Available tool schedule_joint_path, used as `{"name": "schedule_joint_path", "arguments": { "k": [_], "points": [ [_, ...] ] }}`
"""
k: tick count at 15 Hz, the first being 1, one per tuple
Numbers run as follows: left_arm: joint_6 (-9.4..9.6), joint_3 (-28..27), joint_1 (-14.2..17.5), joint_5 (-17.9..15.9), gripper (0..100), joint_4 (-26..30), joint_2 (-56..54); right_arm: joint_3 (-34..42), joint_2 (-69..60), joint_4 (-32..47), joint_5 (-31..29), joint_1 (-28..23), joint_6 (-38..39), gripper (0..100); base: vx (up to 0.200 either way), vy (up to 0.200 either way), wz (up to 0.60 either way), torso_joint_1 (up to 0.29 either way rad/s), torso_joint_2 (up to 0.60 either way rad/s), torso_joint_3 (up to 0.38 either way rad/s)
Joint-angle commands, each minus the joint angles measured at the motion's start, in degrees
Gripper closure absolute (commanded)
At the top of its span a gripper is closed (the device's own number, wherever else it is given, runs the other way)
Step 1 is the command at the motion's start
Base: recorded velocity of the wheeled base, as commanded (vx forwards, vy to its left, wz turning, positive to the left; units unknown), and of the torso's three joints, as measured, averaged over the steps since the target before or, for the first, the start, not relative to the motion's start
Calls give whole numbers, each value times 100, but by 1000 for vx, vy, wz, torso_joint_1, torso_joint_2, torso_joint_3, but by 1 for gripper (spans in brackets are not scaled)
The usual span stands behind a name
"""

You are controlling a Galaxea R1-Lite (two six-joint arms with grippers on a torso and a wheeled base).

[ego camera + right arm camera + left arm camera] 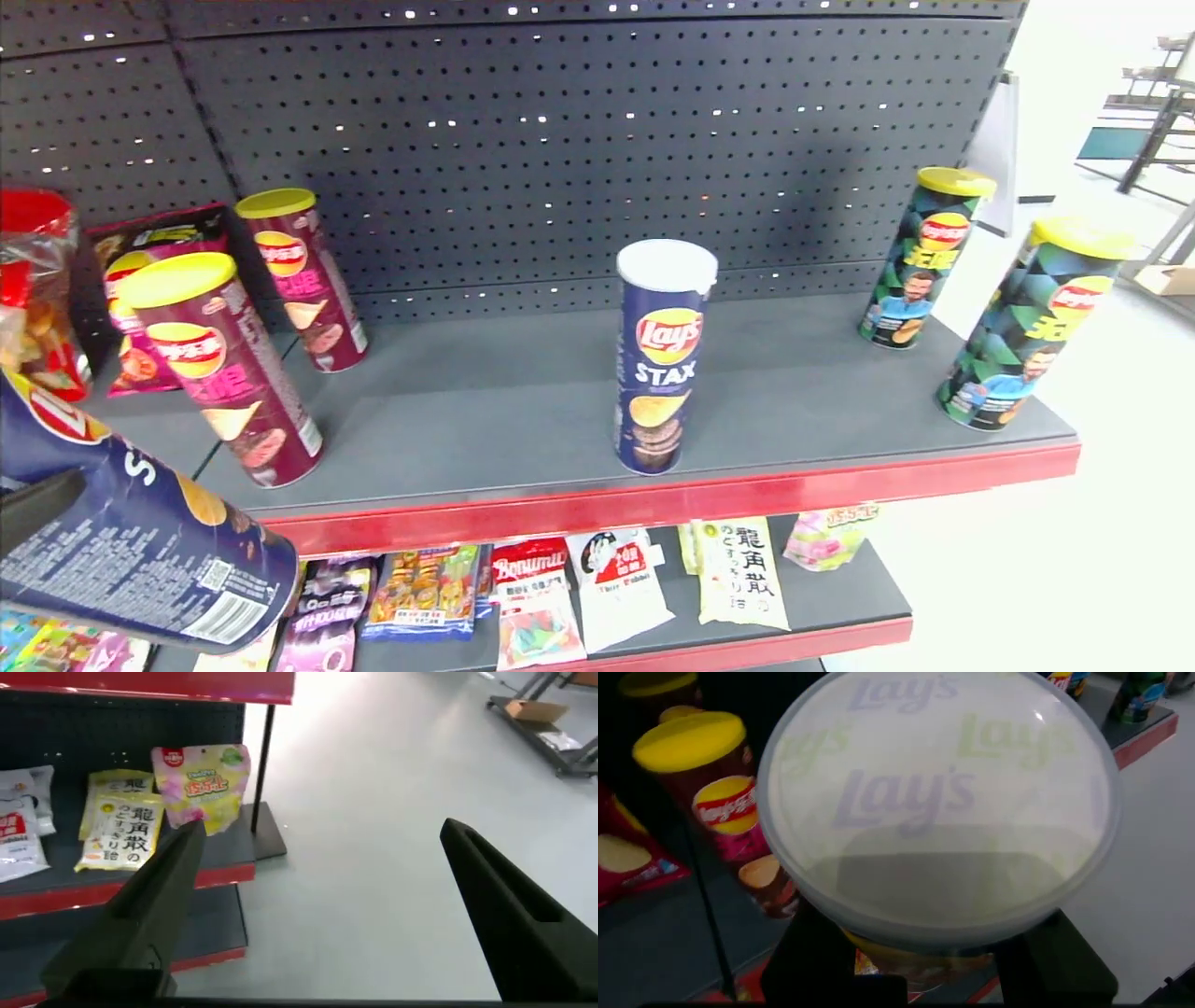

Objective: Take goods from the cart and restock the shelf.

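A grey shelf board with a red lip fronts dark pegboard; a standing blue can sits near its front edge. The left gripper clamps a tilted blue can low at the shelf's left, and the right gripper is spread wide above pale floor

Grey shelf w/ red edge: blue can ctr, 2 maroon cans left, 2 green cans right.

Dark pegboard wall; pale floor, brightly lit.
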Motion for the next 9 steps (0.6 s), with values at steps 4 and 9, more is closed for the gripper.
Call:
{"name": "schedule_joint_path", "arguments": {
  "k": [4,9],
  "points": [
    [0,-11,1,19,100,-12,14,-3,7,1,52,17,7,0,0,0,0,0,0,0],
    [26,-11,1,19,100,-293,365,68,7,-60,1361,1151,1070,0,0,0,0,0,0,0]
  ]
}}
